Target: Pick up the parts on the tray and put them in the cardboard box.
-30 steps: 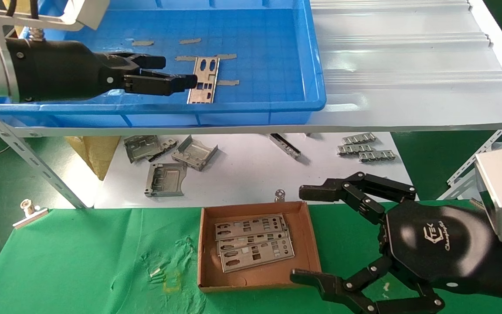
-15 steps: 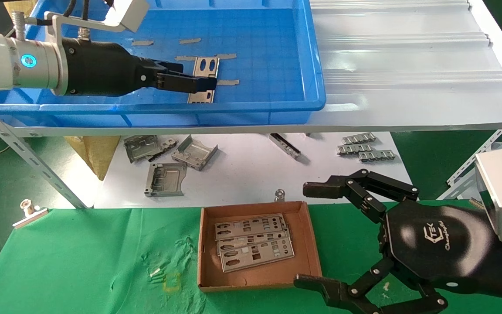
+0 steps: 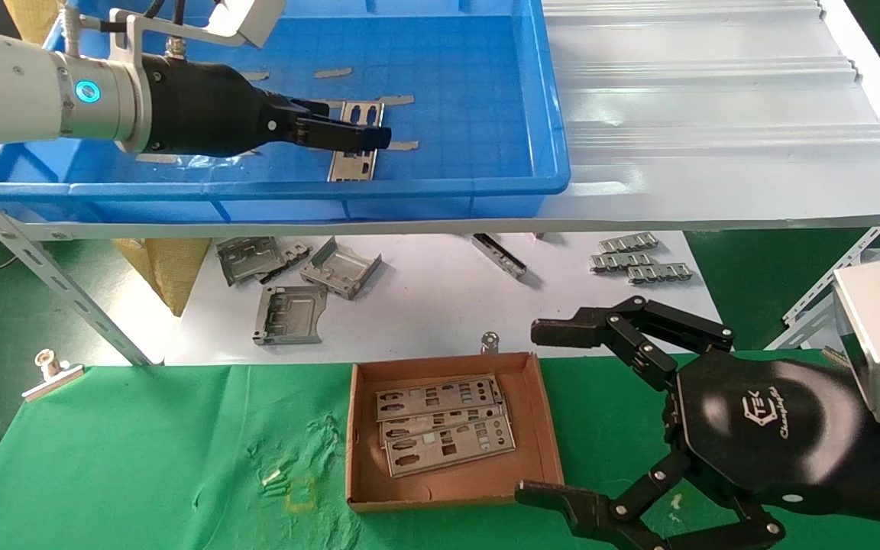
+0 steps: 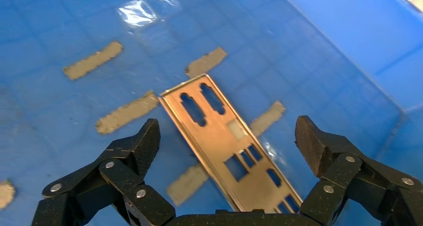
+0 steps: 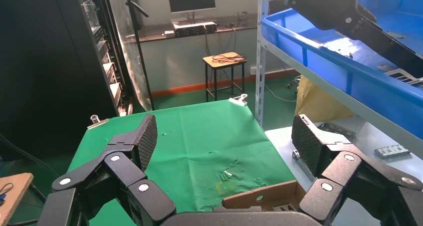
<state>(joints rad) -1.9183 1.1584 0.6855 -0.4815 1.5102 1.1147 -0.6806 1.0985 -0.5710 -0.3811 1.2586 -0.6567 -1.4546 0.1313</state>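
One silver part (image 3: 354, 156) lies flat on the floor of the blue tray (image 3: 470, 92), among strips of tan tape. My left gripper (image 3: 370, 138) reaches into the tray and hovers just over this part. In the left wrist view the left gripper (image 4: 229, 136) is open, its fingers on either side of the part (image 4: 224, 136) and not touching it. The cardboard box (image 3: 547, 435) sits on the green cloth and holds three stacked parts (image 3: 444, 424). My right gripper (image 3: 535, 412) stands open beside the box's right wall, holding nothing; in its own view the right gripper (image 5: 224, 141) is open beside the box (image 5: 259, 196).
Under the shelf, bent grey brackets (image 3: 291, 313) and ridged clips (image 3: 642, 263) lie on a white sheet. A slanted metal strut (image 3: 50, 283) holds up the shelf at left. A metal clamp (image 3: 50, 370) pins the cloth's left corner. A white corrugated sheet (image 3: 715, 114) lies to the right of the tray.
My left gripper has moved right, further into the tray, and now sits over the part. The right gripper has barely shifted.
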